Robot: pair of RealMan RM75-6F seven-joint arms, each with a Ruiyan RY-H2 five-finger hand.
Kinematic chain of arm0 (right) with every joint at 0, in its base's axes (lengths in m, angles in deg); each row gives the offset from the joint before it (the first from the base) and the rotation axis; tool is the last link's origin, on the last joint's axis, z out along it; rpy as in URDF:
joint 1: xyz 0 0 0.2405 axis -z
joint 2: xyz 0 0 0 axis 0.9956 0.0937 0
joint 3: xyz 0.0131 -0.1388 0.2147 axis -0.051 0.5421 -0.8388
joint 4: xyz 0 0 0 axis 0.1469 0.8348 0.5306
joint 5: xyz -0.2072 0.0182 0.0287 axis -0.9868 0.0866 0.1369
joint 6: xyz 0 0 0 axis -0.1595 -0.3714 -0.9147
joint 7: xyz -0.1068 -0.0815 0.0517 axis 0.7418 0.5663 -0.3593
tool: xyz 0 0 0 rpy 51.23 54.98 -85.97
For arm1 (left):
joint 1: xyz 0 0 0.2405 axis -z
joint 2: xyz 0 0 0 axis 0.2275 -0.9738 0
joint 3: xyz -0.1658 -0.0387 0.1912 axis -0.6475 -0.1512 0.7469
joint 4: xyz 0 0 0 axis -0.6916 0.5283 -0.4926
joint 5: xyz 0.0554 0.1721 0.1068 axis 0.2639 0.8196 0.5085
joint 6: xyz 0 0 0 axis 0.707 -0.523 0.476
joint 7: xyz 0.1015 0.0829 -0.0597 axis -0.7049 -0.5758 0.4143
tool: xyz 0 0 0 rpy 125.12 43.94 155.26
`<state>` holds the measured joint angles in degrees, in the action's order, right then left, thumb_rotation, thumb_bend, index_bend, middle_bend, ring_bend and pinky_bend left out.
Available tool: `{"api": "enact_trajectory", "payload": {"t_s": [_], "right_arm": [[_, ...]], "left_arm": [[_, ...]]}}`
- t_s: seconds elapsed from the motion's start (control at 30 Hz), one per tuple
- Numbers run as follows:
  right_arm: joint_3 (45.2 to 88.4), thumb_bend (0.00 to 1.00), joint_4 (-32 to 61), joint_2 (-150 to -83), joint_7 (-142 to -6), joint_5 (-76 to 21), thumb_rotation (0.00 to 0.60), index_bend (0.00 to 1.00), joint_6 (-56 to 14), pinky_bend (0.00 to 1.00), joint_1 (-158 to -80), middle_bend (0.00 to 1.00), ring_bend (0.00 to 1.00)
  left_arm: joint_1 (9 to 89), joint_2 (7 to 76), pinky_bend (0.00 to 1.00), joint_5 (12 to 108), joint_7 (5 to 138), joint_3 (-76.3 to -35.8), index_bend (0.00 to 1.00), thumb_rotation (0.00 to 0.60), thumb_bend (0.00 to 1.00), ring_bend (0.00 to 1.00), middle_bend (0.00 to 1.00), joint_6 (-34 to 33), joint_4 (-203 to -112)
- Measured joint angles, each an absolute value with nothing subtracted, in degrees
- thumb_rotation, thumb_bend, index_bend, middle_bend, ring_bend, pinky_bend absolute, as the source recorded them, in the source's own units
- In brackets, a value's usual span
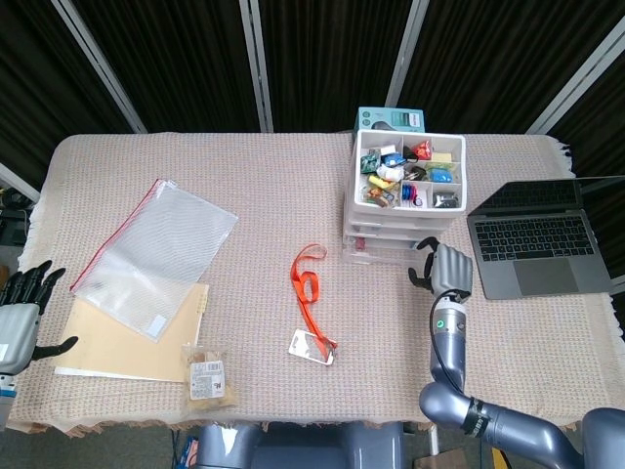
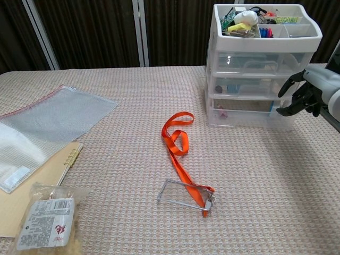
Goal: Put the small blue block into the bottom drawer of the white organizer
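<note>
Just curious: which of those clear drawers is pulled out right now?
The bottom drawer of the organizer: it juts forward toward the right hand, while the two above sit flush.

small blue block mostly hidden, laptop cropped
</note>
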<state>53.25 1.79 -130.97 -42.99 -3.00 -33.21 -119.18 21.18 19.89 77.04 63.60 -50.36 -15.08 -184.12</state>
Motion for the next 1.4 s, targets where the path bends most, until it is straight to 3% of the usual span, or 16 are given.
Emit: {"api": "enact_trajectory", "payload": {"t_s": [0.13, 0.2, 0.3, 0.37, 0.6, 0.8, 1.13, 1.4], "right_arm": [[57.4, 0.21, -0.6, -129.6, -45.0, -8.4, 0.600, 0.40, -32.7, 0.43, -117.6, 0.39, 0.32], [60.3, 0.21, -1.5, -128.5, -45.9, -12.4, 0.600, 0.34, -31.9, 0.32, -117.0, 0.28, 0.17], [64.4, 0.22, -1.7, -127.0, -47.1, -19.4, 0.600, 0.23, -30.6, 0.17, -116.5, 0.17, 0.05], [67.0, 0.22, -1.2, -126.2, -47.6, -24.1, 0.600, 0.19, -29.8, 0.14, -116.4, 0.13, 0.01], [75.5, 0.22, 5.7, -124.7, -45.5, -40.3, 0.600, 0.16, -28.4, 0.07, -116.8, 0.07, 0.00], [79.0, 0.22, 14.1, -125.7, -37.7, -47.8, 0.600, 0.16, -28.7, 0.07, -118.1, 0.07, 0.00], [80.5, 0.22, 23.1, -128.6, -30.5, -51.9, 0.600, 0.17, -25.9, 0.07, -120.1, 0.07, 0.00], [79.3, 0.22, 27.1, -129.7, -26.9, -51.8, 0.600, 0.19, -22.2, 0.07, -121.4, 0.07, 0.00]], "left_arm": [[21.1, 20.1, 0.00, 77.4, 63.5, -50.3, 0.09, 0.600, 0.15, 0.00, 0.00, -15.4, -184.1], [21.1, 20.1, 0.00, 77.4, 63.4, -50.3, 0.09, 0.600, 0.15, 0.00, 0.00, -15.4, -184.0], [21.1, 20.2, 0.00, 77.4, 63.4, -50.3, 0.09, 0.600, 0.15, 0.00, 0.00, -15.5, -184.0], [21.1, 20.3, 0.00, 77.5, 63.3, -50.3, 0.09, 0.600, 0.15, 0.00, 0.00, -15.6, -183.9], [21.1, 20.3, 0.00, 77.5, 63.5, -50.4, 0.09, 0.600, 0.15, 0.00, 0.00, -15.5, -183.8], [21.2, 20.3, 0.00, 77.6, 63.7, -50.4, 0.09, 0.600, 0.15, 0.00, 0.00, -15.4, -183.8], [21.3, 20.2, 0.00, 77.5, 64.0, -50.4, 0.09, 0.600, 0.15, 0.00, 0.00, -15.2, -183.8], [21.4, 20.0, 0.00, 77.3, 64.2, -50.4, 0.09, 0.600, 0.15, 0.00, 0.00, -14.8, -183.9]]}}
